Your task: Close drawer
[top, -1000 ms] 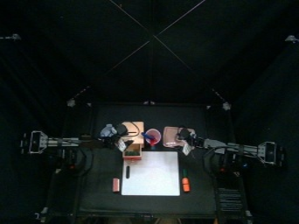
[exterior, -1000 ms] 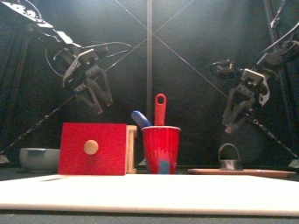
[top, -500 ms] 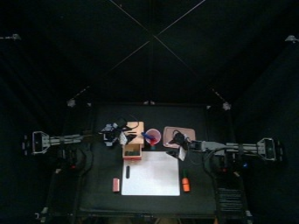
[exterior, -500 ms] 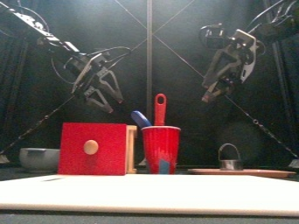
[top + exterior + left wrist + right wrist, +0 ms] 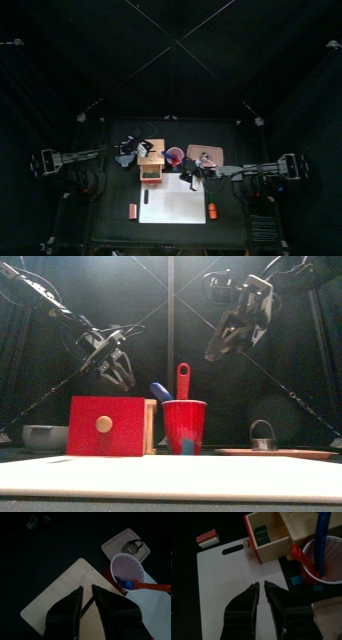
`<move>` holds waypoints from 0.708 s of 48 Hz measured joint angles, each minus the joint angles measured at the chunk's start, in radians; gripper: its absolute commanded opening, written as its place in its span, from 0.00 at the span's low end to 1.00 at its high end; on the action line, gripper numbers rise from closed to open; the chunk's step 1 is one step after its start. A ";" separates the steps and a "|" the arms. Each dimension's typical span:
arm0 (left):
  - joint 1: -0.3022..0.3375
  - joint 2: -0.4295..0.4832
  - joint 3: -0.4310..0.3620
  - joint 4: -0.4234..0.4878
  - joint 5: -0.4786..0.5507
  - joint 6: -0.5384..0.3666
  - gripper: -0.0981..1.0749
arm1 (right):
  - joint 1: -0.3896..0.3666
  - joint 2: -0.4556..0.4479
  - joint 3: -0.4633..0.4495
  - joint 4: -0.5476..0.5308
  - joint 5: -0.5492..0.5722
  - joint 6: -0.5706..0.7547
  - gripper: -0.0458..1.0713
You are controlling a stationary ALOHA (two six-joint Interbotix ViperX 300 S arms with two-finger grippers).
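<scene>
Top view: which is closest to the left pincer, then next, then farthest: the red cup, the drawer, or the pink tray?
1. The drawer, just beside the left pincer.
2. The red cup, in the middle.
3. The pink tray, right side.

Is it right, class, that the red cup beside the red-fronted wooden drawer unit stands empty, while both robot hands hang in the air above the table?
Not quite. The red cup is not empty: a red-handled utensil and a blue one stand in it, as the front view shows. The rest holds: it stands beside the drawer, and the left hand and right hand hang above the table.
</scene>
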 measured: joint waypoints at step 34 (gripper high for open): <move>0.115 0.147 -0.084 -0.124 -0.005 0.002 0.41 | 0.048 0.423 -0.388 -0.158 0.026 -0.006 0.29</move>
